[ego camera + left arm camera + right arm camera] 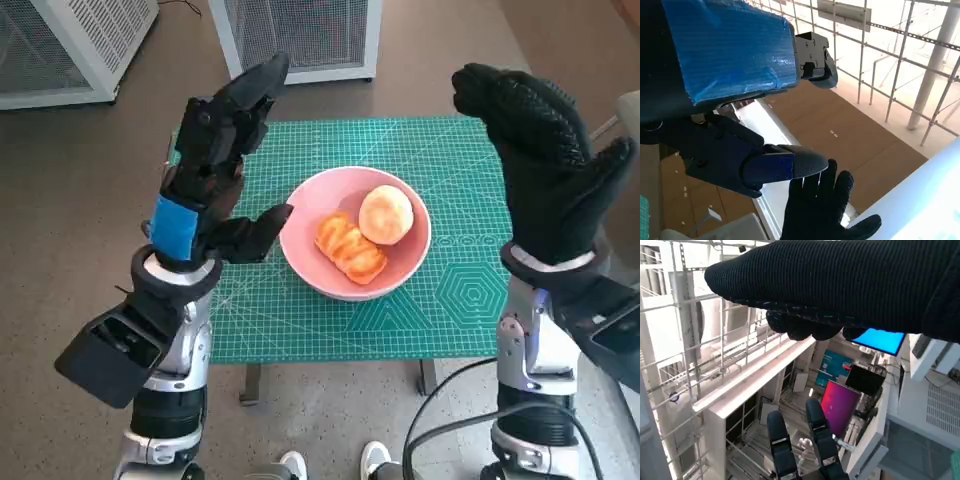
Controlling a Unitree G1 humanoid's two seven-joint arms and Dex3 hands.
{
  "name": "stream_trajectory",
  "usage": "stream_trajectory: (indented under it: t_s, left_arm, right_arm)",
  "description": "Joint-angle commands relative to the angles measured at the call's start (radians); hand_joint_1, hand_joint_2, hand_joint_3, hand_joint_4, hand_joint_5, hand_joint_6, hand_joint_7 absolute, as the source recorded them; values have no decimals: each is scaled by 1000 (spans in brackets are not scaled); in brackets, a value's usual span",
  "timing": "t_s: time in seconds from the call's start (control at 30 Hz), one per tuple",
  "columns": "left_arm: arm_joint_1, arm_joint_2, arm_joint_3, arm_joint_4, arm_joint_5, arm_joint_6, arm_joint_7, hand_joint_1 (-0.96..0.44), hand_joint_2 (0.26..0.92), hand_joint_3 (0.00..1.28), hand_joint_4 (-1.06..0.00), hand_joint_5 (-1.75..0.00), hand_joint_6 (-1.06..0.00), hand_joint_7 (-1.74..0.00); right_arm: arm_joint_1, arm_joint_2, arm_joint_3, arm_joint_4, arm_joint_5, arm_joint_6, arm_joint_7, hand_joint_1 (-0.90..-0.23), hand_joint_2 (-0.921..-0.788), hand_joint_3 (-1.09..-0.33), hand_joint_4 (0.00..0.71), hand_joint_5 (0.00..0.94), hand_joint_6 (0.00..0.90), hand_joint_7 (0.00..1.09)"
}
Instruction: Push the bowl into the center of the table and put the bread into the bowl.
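Left hand [215, 160] raised, fingers spread, holding nothing; right hand [545, 160] likewise. One bowl [300, 250], two breads [351, 248].

White mesh cabinets [300, 35] stand behind; shoes [293, 465] show below.

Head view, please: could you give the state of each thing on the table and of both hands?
bowl: upright near the table's middle, holding both pieces of bread.
round bread: in the bowl.
glazed bread: in the bowl, beside the round one.
left hand: raised, open, empty.
right hand: raised, open, empty.
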Motion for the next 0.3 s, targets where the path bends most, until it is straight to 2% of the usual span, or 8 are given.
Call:
stream_trajectory:
  t_s: [0.03, 0.3]
  left_arm:
    - [14, 11, 8, -25, 3, 9, 7, -661, 921, 488, -174, -12, 1, -563]
    - [20, 15, 12, -42, -9, 34, 9, -648, 921, 472, -174, -9, 1, -558]
  right_arm:
    - [5, -9, 9, -6, -5, 18, 4, -419, -921, -451, 437, 22, 189, 611]
    - [5, -12, 15, 3, -13, 13, 9, -423, -921, -453, 436, 19, 184, 620]
